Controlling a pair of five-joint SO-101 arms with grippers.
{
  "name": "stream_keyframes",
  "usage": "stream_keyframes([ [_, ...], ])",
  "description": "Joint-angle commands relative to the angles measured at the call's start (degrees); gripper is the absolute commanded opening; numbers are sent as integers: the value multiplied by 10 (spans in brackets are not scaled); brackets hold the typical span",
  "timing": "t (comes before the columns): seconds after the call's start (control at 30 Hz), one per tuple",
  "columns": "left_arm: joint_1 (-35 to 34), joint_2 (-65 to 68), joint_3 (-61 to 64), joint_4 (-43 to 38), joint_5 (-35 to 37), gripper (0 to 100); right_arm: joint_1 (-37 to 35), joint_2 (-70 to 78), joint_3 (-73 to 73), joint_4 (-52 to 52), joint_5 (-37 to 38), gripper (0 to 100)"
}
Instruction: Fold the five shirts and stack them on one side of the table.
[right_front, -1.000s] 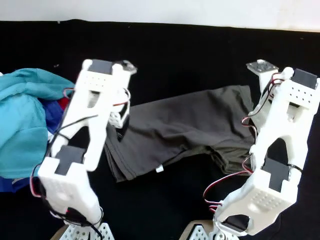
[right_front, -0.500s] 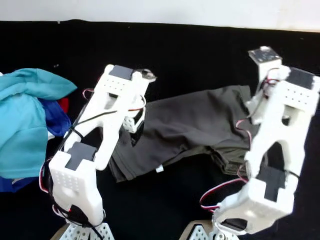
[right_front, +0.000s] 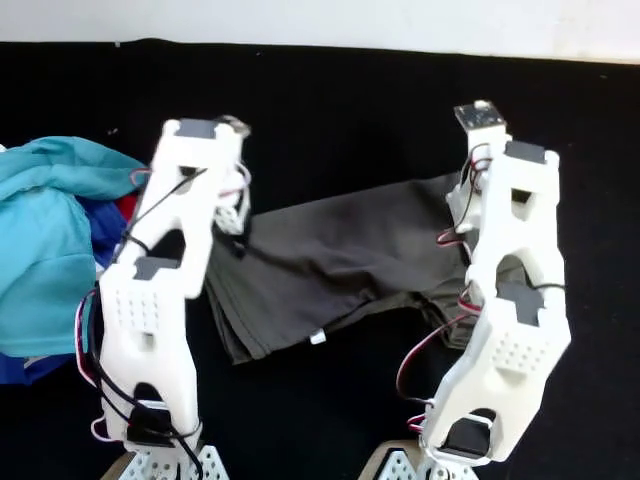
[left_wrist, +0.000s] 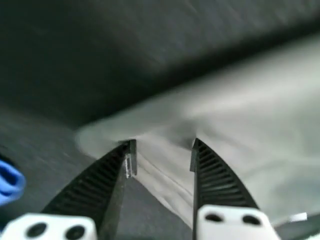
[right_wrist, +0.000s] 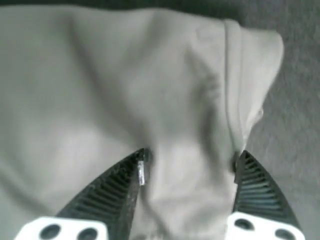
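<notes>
1. A single dark grey shirt (right_front: 350, 260) lies spread and creased across the middle of the black worktop (right_front: 350, 100), a small white tag (right_front: 318, 338) at its near edge.
2. The high view takes in a heap at the worktop's left side: one teal shirt (right_front: 45, 250) on top, with one blue garment (right_front: 112, 238) and a sliver of red cloth (right_front: 127, 208) beneath.
3. Two white arms flank the grey shirt, the left arm (right_front: 165, 290) at its heap-side end and the right arm (right_front: 510, 280) at the other.
4. The wrist views show the fingers: the left gripper (left_wrist: 161, 150) is parted moderately, straddling the shirt's folded edge and clamping nothing.
5. The right gripper (right_wrist: 191, 162) is spread wider over the hemmed corner; contact with the cloth cannot be judged.
</notes>
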Motion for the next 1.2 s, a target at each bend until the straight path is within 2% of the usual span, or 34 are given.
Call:
stream_keyframes([
  [0.0,-26,67,-179,39,1,184,0,18,-7,-69,-6,271],
  [0.17,-26,201,-406,74,0,184,1,45,-7,-145,-6,271],
  [0.3,-26,268,-531,89,0,184,2,44,-25,-152,-7,271],
  [0.43,-24,269,-579,135,1,184,2,43,-82,-86,-7,271],
  [0.57,-25,221,-554,144,3,184,-1,44,-169,15,-7,271],
  [0.7,-10,116,-441,146,4,182,0,44,-252,94,-7,271],
  [0.83,23,-51,-227,146,4,177,0,44,-327,185,-7,271],
  [0.9,45,-141,-108,145,2,136,0,44,-363,230,-7,259],
  [0.97,70,-218,4,137,1,65,0,44,-400,270,-7,197],
  [1.03,87,-282,118,91,1,2,0,44,-431,303,-7,107],
  [1.1,97,-332,235,26,1,14,1,43,-455,316,-7,20],
  [1.17,106,-371,346,-41,2,8,11,40,-463,317,-7,12],
])
